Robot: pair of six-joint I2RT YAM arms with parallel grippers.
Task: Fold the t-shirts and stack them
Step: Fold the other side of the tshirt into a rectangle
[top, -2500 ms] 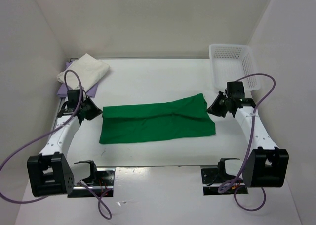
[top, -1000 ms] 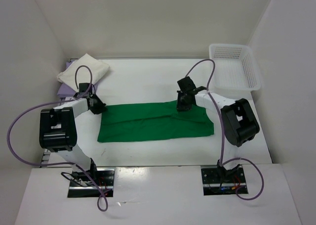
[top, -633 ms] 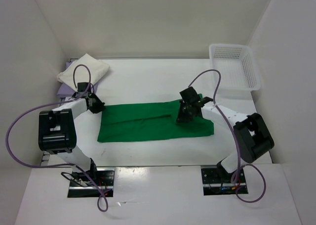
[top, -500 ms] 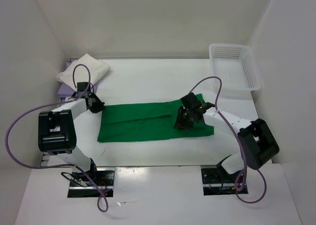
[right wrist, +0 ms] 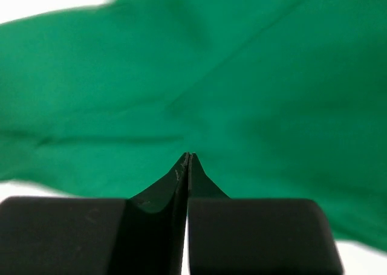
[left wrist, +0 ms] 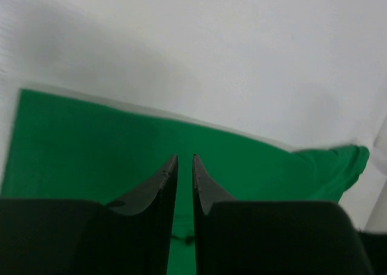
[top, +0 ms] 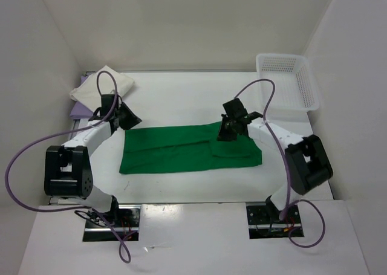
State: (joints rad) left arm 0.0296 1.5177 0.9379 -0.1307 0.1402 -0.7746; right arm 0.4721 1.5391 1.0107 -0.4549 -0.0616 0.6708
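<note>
The bright green t-shirt [top: 181,149] lies flat and folded lengthwise in the middle of the table, filling the right wrist view [right wrist: 254,75] and the lower left wrist view [left wrist: 91,148]. A cream-white t-shirt [top: 107,83] rests folded on the lavender-purple one [top: 77,109] at the far left. My left gripper [top: 126,116] [left wrist: 185,156] hovers just beyond the green shirt's far left corner, its jaws a narrow slit apart and empty. My right gripper [top: 227,132] [right wrist: 188,154] is shut, tips over the shirt right of centre; no cloth shows between them.
A white lattice basket [top: 281,57] stands at the far right corner. White walls close in the table on the left, back and right. Both arms' purple cables loop above the table.
My right gripper swung from the shirt's right end in over the cloth, opening and shutting on the way. My left gripper moved off the far left corner and shifted farther back.
</note>
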